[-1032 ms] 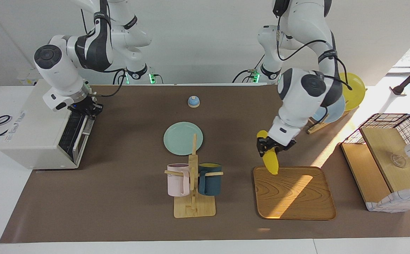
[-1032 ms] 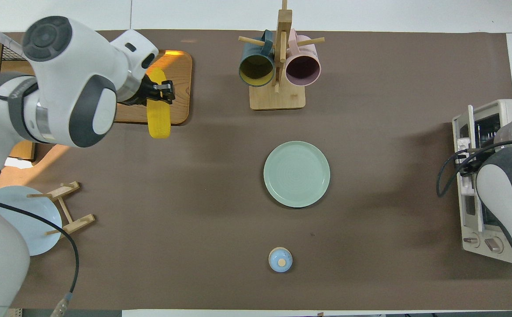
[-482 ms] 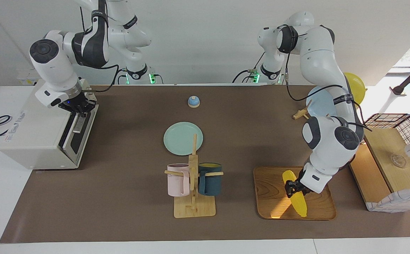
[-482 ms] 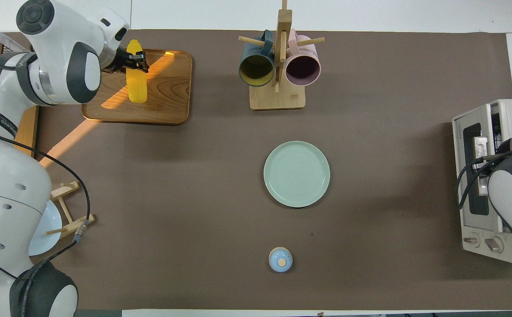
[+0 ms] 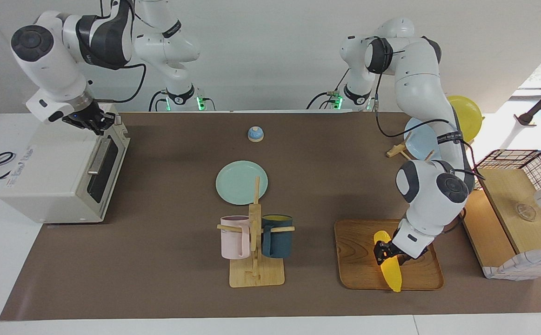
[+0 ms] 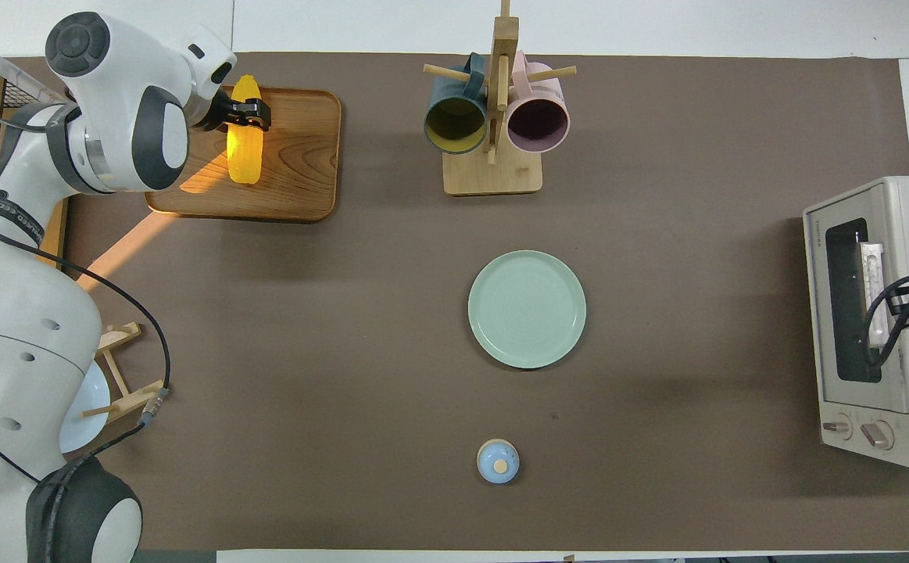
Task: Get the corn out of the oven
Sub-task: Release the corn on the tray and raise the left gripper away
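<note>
The corn [image 5: 388, 266], a smooth bright yellow cob with tapered ends, sat at the lower right of the facing view, slanting down over the wooden tray [image 5: 358, 251], its lower tip at the tray's edge! The left end effector [image 5: 384, 251] was letting go of the corn near its upper half, dark fingers opening on either side. That arm dropped steeply from a folded elbow, its wrist bent low over the tray. In the overhead view the same cob [image 6: 245, 129] showed at the upper left, on the grained, round-cornered tray [image 6: 298, 168].

Over at the upper left of the facing view stood the boxy off-white oven [image 5: 61, 172], its dark glass door up and shut, metal bar handle across it. The right end effector [image 5: 90, 122] hung at the oven's top front corner, arm arched high above; whether its fingers were spread or together, I could not tell.

Mid-frame lay a round pale green plate [image 5: 241, 182], glossy on the brown counter [image 5: 168, 260].
</note>
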{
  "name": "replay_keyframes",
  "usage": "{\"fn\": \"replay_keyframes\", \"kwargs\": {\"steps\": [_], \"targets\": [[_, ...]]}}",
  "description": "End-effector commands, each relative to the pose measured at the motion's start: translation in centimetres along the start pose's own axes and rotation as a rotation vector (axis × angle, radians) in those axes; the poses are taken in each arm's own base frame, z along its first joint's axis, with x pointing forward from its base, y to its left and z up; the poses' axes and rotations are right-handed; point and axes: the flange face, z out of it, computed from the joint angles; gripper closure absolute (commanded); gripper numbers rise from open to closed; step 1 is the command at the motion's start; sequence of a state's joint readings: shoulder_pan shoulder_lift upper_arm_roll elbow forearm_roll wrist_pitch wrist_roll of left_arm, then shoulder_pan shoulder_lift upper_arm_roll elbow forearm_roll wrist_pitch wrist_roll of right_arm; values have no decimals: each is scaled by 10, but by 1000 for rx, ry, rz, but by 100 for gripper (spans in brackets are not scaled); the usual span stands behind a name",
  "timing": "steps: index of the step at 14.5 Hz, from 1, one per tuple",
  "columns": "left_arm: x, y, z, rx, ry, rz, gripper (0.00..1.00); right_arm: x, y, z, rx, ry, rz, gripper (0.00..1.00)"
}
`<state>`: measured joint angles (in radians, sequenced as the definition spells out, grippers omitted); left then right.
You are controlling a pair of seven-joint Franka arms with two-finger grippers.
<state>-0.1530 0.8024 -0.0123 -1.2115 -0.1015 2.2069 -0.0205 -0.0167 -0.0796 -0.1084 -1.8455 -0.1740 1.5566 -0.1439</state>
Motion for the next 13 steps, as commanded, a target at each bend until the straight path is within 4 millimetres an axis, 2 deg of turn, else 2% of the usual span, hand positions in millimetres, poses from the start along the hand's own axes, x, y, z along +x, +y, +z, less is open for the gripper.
{"fn": "replay_keyframes", "kwargs": {"steps": [1, 3, 5, 6, 9, 10, 13], "targets": [[-3, -2, -20, 3, -4, 19, 0, -5, -6, -41, 71, 51, -26, 0], [-3, -5, -48, 1, -14, 4, 0, -6, -15, -65, 77, 73, -38, 0], [-5, -1, -88, 1, -31, -41, 0, 0, -23, -75, 83, 68, -54, 0], [-8, 1, -113, 4, -30, -55, 0, 0, -24, -77, 94, 72, -55, 0], [-28, -1, -194, 24, -83, -58, 0, 5, -29, -82, 119, 92, -53, 0], [-39, 3, -226, 24, -104, -54, 0, 7, -33, -81, 115, 92, -60, 0], [-73, 4, -296, 80, -160, -36, 0, 7, -37, -84, 112, 94, -58, 0]]}}
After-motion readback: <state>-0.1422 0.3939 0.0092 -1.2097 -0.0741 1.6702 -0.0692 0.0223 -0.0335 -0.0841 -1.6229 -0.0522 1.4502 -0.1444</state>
